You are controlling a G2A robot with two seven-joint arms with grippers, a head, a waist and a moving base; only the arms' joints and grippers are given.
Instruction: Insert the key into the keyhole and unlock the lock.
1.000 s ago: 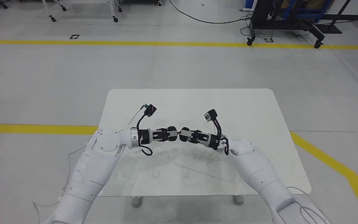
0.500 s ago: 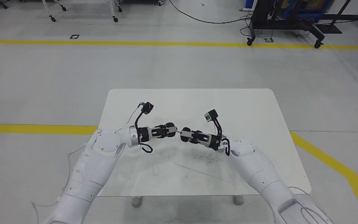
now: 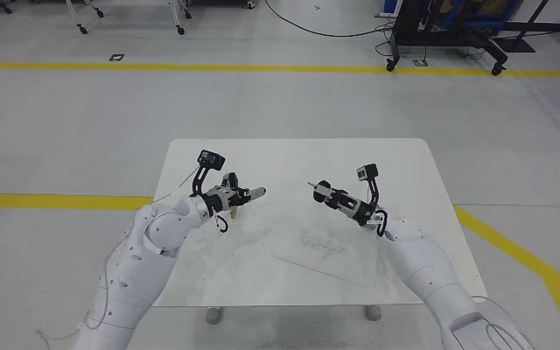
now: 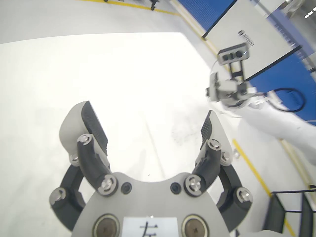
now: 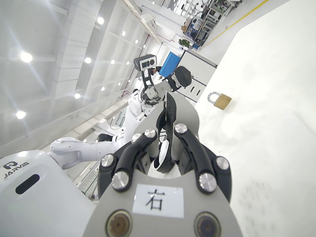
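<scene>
Shows a white counter point(image 3: 394, 254) with rounded corners and two arms held above it, well apart, one over each half. Finds the left claw point(image 4: 147, 110) spread wide over the counter's left half, its ribbed black pads point(image 4: 95, 127) facing each other across an open gap and the tips pointing toward the counter's right edge. Finds the right claw point(image 5: 168, 99) over the right half, pointing back toward the left edge, fingers pressed together and pinching a small piece with a pale face and dark rim. Reads that piece as the key point(image 5: 161, 155), seated deep between the fingers, close to their base. Adds, in the top view, a thin pale tip point(image 3: 310, 184) jutting from the front of that claw; cannot tell from it the cut of the blade. Places the padlock point(image 5: 222, 101) upright on the counter in the left half, between the right claw and the left edge, touching neither claw: brass-coloured body, silver shackle point(image 5: 210, 97) arched at one end. Cannot tell whether the shackle sits locked or released. Marks faint grey scuffing point(image 3: 324, 243) on the counter toward the near edge, between the two arms.
</scene>
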